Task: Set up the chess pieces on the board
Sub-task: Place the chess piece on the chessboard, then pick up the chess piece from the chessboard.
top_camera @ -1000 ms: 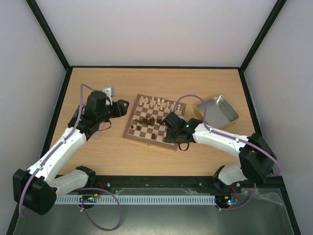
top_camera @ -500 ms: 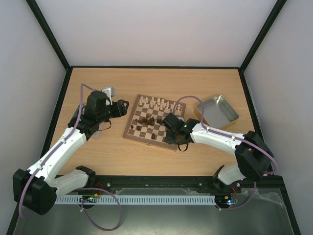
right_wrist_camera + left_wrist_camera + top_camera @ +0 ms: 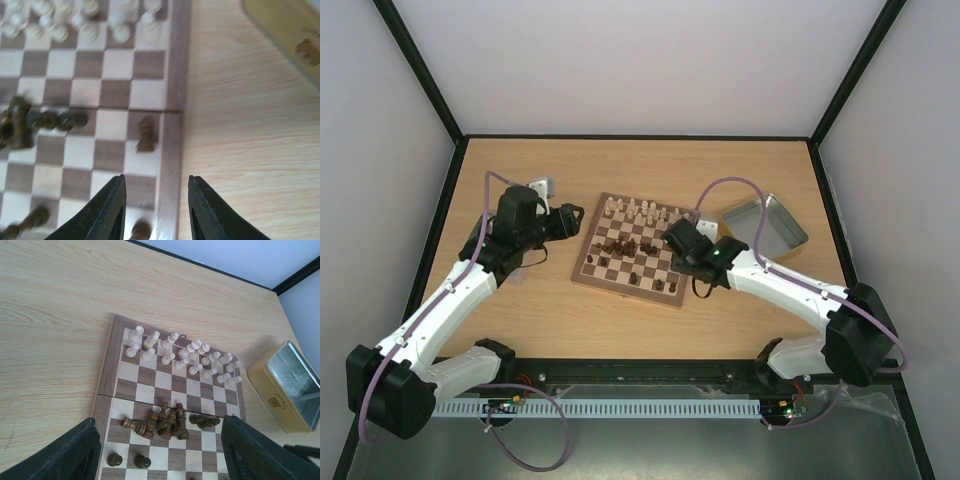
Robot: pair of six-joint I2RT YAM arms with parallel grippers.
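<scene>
The board [image 3: 582, 262] lies mid-table. Cream chess pieces [image 3: 642, 211] stand in two rows along its far side. Several dark pieces [image 3: 167, 422] lie in a heap at mid-board, and a few more lie in a short row [image 3: 204, 420] beside it. Two dark pawns [image 3: 115, 459] stand near the left rim. My left gripper [image 3: 570, 220] hovers open and empty at the board's left edge. My right gripper [image 3: 156, 210] is open and empty over the board's right rim [image 3: 170, 150]. One dark piece [image 3: 145, 134] stands just ahead of it.
An open metal tin [image 3: 765, 226] sits on the table right of the board, close to my right forearm. The small grey wrist camera sits behind my left gripper. Black frame rails border the table.
My right gripper has shifted from over the board's right squares to the board's right rim, and its arm and cable have swung outward. The left arm has not moved.
</scene>
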